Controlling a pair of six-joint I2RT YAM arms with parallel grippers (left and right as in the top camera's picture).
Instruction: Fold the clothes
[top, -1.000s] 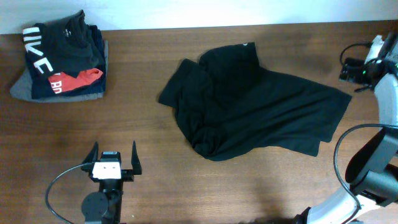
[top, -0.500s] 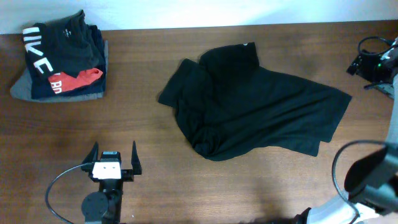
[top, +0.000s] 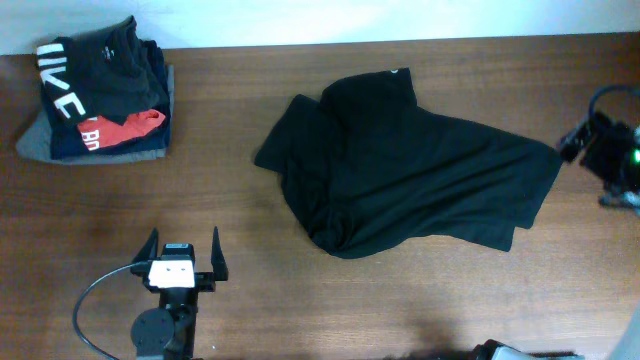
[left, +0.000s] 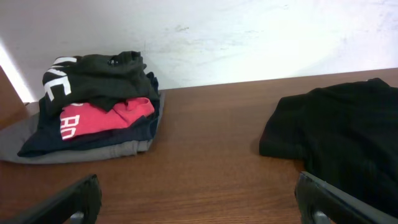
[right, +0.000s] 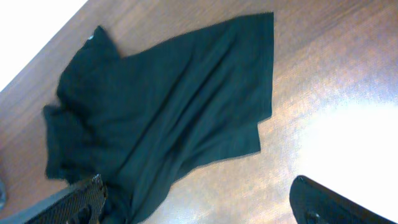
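The right end effector (top: 611, 160) is blurred and partly cut off at the overhead view's edge. Its wrist view shows its fingers (right: 78, 198) spread apart, gripping nothing. The left end effector (top: 184, 244) is also apart and bare. The brown wooden table (top: 300, 300) meets a white wall (left: 249, 31). The crumpled black clothes (top: 410, 165) lie right of its centre. A folded stack (top: 95, 95) sits far left, well apart.

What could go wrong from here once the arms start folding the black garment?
1. The black garment lies crumpled, fabric bunched at its near-left end, so a pinch might catch several layers and fold it crooked.
2. The right arm is high above the table and could snag the cloth as it comes down.
3. A wide sweep by the left fingers might disturb the folded stack at far left.
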